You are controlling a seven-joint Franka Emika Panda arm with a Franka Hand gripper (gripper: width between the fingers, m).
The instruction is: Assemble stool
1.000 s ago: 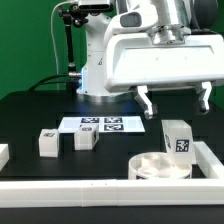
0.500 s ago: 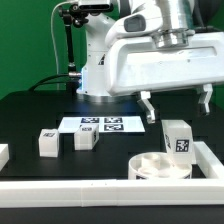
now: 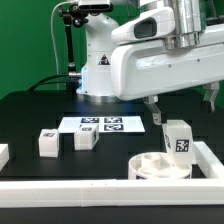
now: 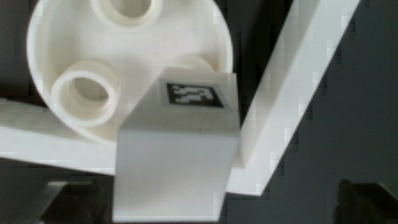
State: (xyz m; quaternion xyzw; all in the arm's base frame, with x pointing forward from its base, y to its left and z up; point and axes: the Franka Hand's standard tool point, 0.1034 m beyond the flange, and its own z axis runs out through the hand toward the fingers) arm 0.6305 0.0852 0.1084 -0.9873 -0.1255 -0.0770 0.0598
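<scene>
Matte black bench (image 3: 30, 115), smooth and flat, scattered with white plastic parts.

Toward the exterior view's right: round seat disc (image 3: 160, 166), shallow, with a raised rim, lying flat in the corner of the border rail (image 3: 100, 190), a long square-edged white bar. Standing on the disc, an upright leg (image 3: 178, 138): short, blocky, flat-faced, with a black-and-white square tag (image 3: 181, 145) on its front.

From the wrist view, the same leg (image 4: 175, 160) seen along its length, smooth with a faint sheen, tag (image 4: 196, 94) crisp on one face. Under it the disc (image 4: 169, 45), with thick-lipped round sockets (image 4: 89, 90) moulded into its surface, and the rail (image 4: 294, 90) running alongside.

Tool (image 3: 183, 105): two slim fingers spread wide apart, clamped on nothing, hanging above the upright leg, one to each side and clear of it.

Toward the exterior view's left, well apart from the disc: a squat leg (image 3: 47, 142) and a second squat leg (image 3: 86, 138), cube-like, tagged, resting on the bench. Just behind them the marker board (image 3: 101, 124), a thin flat sheet printed with square patterns.
</scene>
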